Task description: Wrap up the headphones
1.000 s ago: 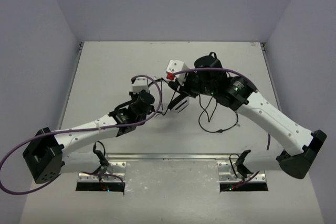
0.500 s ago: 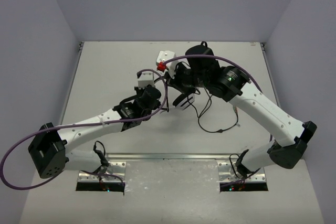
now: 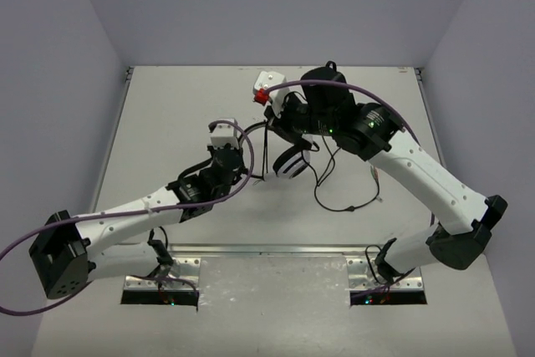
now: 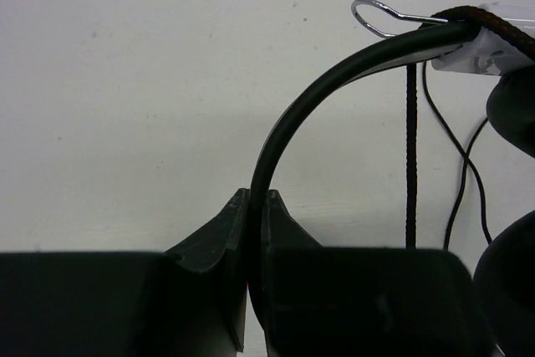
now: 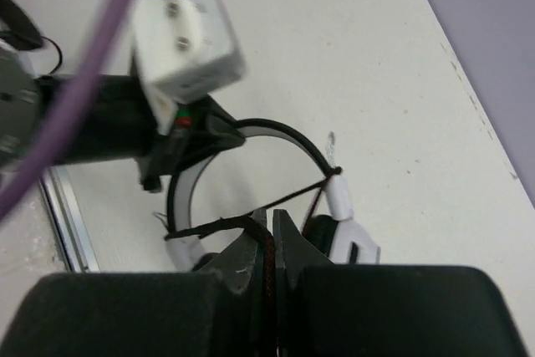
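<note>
A robotics laboratory test cell is pictured: a bare pale table (image 3: 167,106) is boxed in on three sides by plain lavender walls (image 3: 276,6). Two white-and-black robot arms, the left arm (image 3: 125,213) and the right arm (image 3: 426,177), are bolted to metal plates (image 3: 188,272) at its near edge. Thick purple cable (image 5: 81,66) is looped from the arms, a white camera module (image 3: 224,133) is mounted at a wrist, and small green indicator lights (image 3: 171,303) are lit at the bases.

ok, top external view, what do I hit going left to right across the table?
left arm base → left wrist camera → headphones → slack loop of their cable → right arm base
</note>
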Motion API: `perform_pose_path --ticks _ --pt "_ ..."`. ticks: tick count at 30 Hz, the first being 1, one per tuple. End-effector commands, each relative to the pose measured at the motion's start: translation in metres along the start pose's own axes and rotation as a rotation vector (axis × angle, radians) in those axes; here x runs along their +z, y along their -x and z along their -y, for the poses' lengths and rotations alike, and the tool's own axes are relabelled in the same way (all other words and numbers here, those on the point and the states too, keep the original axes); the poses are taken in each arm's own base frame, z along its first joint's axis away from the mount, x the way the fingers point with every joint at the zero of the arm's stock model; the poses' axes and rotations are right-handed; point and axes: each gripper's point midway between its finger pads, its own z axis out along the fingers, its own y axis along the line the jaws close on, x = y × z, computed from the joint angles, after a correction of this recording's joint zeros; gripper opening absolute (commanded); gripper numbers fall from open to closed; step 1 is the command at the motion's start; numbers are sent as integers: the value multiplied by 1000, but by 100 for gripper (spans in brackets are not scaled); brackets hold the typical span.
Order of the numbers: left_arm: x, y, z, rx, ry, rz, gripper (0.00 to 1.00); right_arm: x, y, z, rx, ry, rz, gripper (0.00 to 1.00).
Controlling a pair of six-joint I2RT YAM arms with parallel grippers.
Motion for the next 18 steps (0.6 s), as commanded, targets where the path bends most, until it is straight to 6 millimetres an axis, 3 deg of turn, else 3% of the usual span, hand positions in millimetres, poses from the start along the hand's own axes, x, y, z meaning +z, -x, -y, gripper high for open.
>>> perform_pose_path --ticks 1,6,10,11,15,16,17,18 --pt "-14 16 14 -28 -151 110 0 -23 46 60 -24 -195 134 1" --pt "-22 21 12 -2 -198 164 0 -14 30 81 -124 -255 -1 9" --pt "-28 26 4 39 -178 197 0 -12 11 100 -188 -341 -105 1" --pt "-29 27 4 63 -175 206 0 -15 4 113 -228 -409 -147 1" --pt "-38 26 22 90 -277 209 0 -4 -15 121 -217 -414 -180 1" --pt "-41 27 26 91 -306 216 0 -3 -10 124 -203 -422 -143 1" --pt "-44 27 32 96 -344 213 0 -2 -17 128 -189 -451 -152 1" --pt "-45 26 33 115 -353 205 0 -6 -8 139 -185 -515 -110 2"
